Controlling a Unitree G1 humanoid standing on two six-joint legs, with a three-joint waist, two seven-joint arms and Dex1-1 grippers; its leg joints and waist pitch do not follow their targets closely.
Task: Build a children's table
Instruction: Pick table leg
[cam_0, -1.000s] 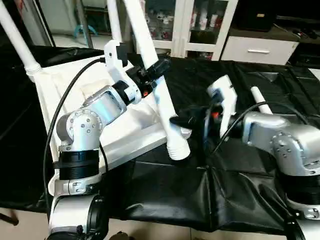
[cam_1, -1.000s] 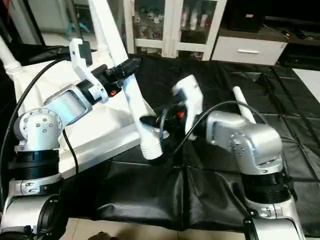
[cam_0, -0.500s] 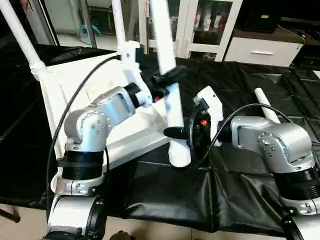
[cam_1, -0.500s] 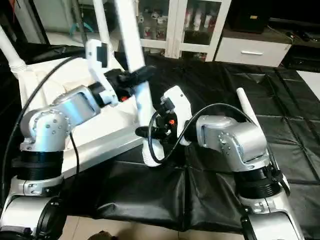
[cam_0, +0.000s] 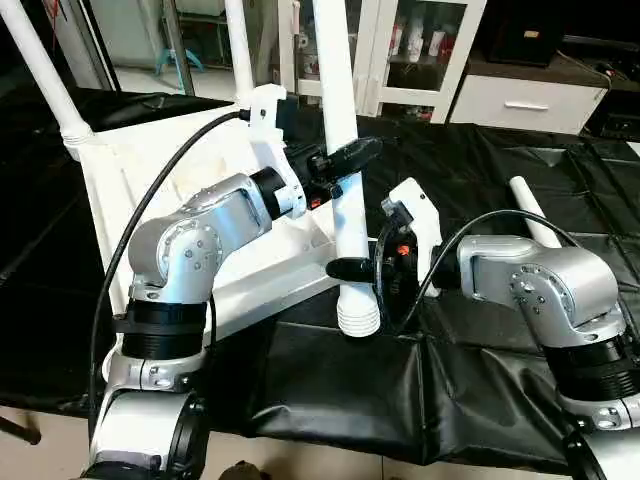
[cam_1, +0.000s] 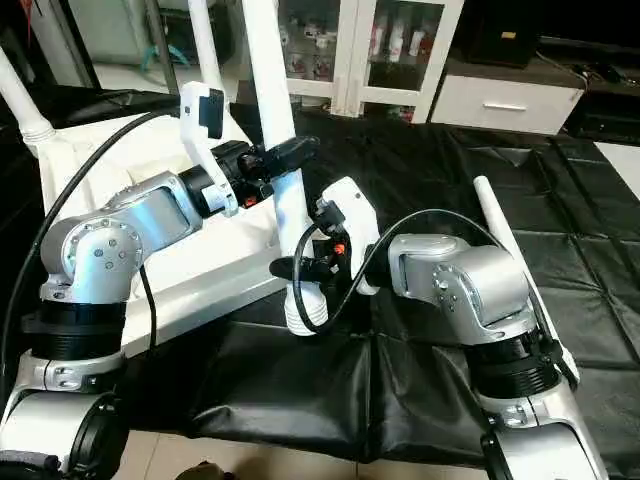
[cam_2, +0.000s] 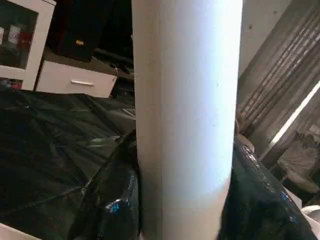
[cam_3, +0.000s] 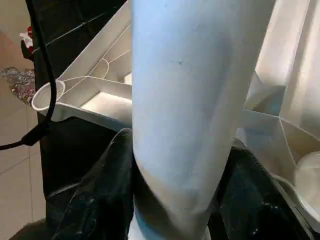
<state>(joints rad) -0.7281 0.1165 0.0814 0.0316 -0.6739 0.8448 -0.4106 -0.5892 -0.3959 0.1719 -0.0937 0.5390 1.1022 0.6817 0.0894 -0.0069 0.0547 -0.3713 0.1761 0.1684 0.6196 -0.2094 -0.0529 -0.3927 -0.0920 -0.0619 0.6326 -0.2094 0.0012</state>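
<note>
One tabletop (cam_0: 130, 190), flipped, ribbed underside up, lying on the left part of the black surface (cam_0: 470, 360). Four legs counted. Two stand in the tabletop's far sockets: one at the far left corner (cam_0: 40, 80), one further right along the far edge (cam_0: 237, 50). A third leg (cam_0: 345, 150) is held near upright, ribbed end down, just off the tabletop's near right corner, its end hanging over the surface. The fourth leg (cam_0: 530, 210) lies loose on the surface behind the right arm, well apart from the tabletop.

Two grippers, both on the third leg. Left gripper (cam_0: 345, 160) clamps it mid-shaft, jaws closed around it; the left wrist view shows a black finger (cam_2: 112, 200) on each side of the shaft. Right gripper (cam_0: 355, 270) clamps it lower, just above the ribbed end, jaws closed around it; fingers (cam_3: 100, 195) flank the shaft in the right wrist view. An open round socket (cam_3: 47, 95) shows at a tabletop corner there.

Room: bare black surface stretches right and near of the held leg. Near edge of the surface runs close below the forearms. A white cabinet (cam_0: 410, 50) stands beyond the far edge.
</note>
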